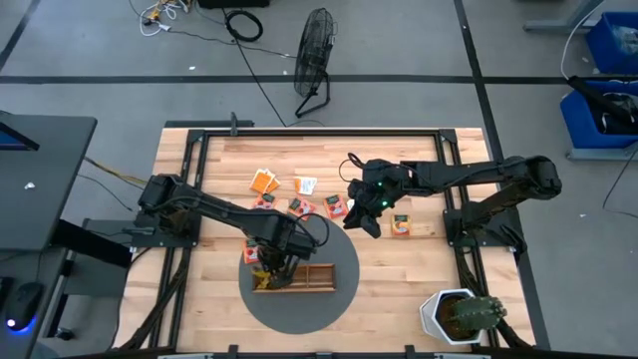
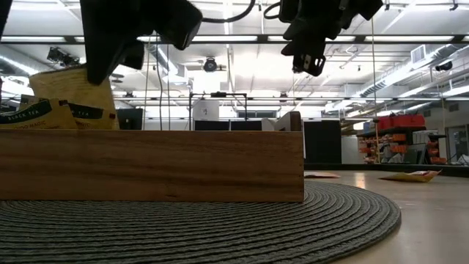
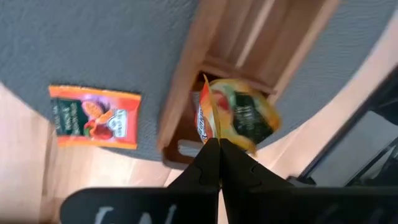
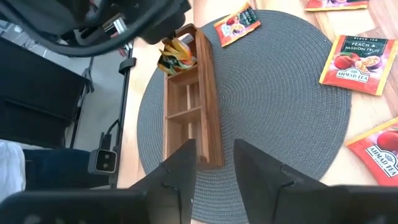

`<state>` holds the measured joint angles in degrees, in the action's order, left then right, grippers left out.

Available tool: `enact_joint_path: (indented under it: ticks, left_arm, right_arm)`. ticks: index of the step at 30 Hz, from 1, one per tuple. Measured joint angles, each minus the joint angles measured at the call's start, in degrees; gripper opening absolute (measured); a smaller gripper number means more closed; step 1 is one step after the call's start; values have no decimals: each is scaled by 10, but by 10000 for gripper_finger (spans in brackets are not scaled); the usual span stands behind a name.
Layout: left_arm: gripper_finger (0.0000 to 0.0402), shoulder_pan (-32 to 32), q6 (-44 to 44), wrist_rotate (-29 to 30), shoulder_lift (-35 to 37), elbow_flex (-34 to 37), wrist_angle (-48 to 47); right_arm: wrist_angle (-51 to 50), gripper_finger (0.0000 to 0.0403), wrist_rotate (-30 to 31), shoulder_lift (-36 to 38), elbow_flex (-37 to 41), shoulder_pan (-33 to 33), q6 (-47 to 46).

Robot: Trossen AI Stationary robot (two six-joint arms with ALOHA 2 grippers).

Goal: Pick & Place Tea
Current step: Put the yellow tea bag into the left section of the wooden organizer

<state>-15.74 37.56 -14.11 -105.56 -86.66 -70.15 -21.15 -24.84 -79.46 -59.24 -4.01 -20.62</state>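
Note:
The wooden tray lies on a round grey mat. My left gripper hangs over the tray's left end compartment, shut on a yellow-orange tea sachet; other sachets stand in that compartment. One sachet lies flat on the mat beside the tray. More sachets lie flat on the wood toward the table's far side. My right gripper hovers open above the mat's far right rim, touching nothing; its wrist view shows the tray. My left gripper pinches the yellow-orange sachet by its upper edge between both fingertips, coming from above and pointing down. The sachet stands on edge below the fingers, inside the tray's left end compartment, leaning against the other sachets there.
A white pot with a cactus stands at the table's near right corner. Black frame rails run along the table's edges. Bare wood shows to the right of the mat.

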Motion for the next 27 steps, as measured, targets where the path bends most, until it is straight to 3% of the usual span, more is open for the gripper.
enact_joint_path:
  ticks: [27]
  left_arm:
    - [2, -8, -89, -6, -7, 17, 17]
  right_arm:
    - [-7, 114, 0, 0, 0, 0, -9]
